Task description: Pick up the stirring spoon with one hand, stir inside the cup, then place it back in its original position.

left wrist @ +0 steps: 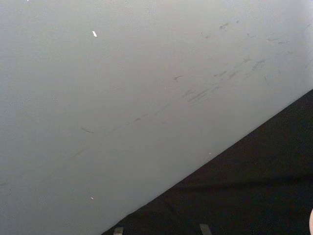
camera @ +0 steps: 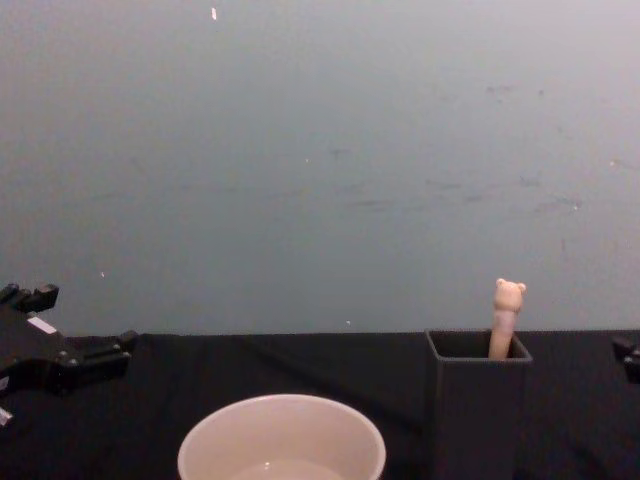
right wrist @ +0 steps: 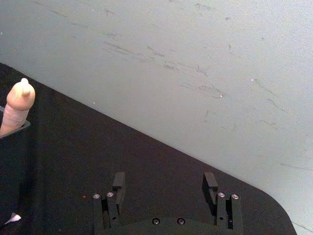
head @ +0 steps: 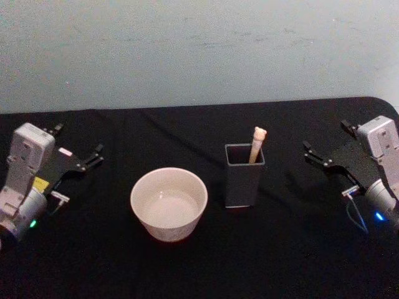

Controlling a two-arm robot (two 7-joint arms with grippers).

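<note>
stirring spoon, slim, peach handle, bear-head top: stands in tall dark grey square holder, at its 1 o'clock corner | wide cream-white round cup: at holder's 8 o'clock, apart | left gripper: cup's 10 o'clock, fingers spread, empty | right gripper: holder's 2 o'clock, fingers spread, empty

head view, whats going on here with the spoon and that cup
Nothing is being handled yet. The stirring spoon stands in the dark grey holder, its bear-head end poking out of the top. The cream cup sits on the black table on the holder's left. The left claw waits open at the table's left side and the right claw waits open at its right side, both apart from the cup, holder and spoon. The pick-up has not begun.
</note>
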